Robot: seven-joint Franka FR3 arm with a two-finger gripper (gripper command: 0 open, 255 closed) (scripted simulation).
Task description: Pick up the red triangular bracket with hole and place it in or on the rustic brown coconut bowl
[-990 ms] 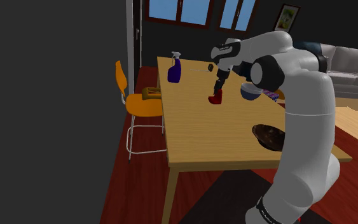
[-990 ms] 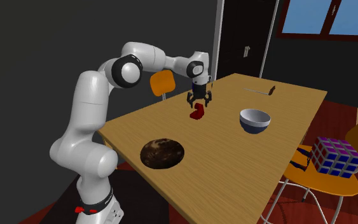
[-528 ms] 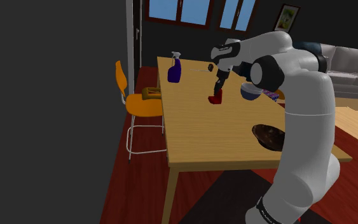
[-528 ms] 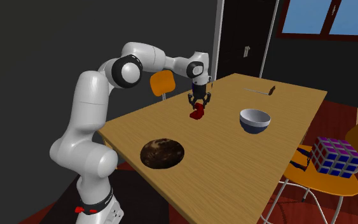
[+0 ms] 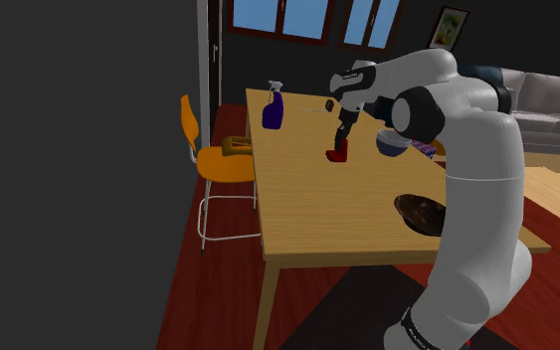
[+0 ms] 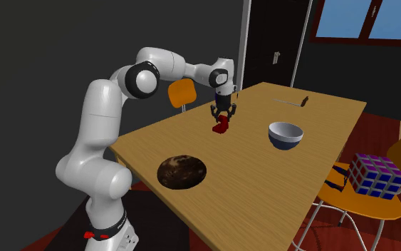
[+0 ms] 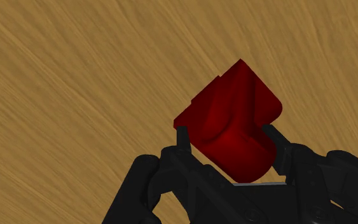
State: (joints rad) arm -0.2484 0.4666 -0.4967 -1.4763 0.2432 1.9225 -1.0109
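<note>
I count one wooden table (image 5: 307, 214). Two bowls sit on the tabletop: one brown bowl (image 6: 181, 172) near the edge by the arm's stand, and one blue-and-white bowl (image 6: 285, 135) further in. There is one red bracket (image 6: 221, 127) and one purple spray bottle (image 5: 274, 107) toward a far corner. Of the two orange chairs, one chair (image 5: 213, 159) stands along a long edge, and the other chair (image 6: 366, 203) carries the one coloured cube (image 6: 375, 175). There is one white arm (image 6: 102, 121) and two windows (image 5: 278, 18).

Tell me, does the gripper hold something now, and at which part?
Yes: the gripper clasps the red bracket, one finger on each of two opposite sides, near its rounded end.
</note>
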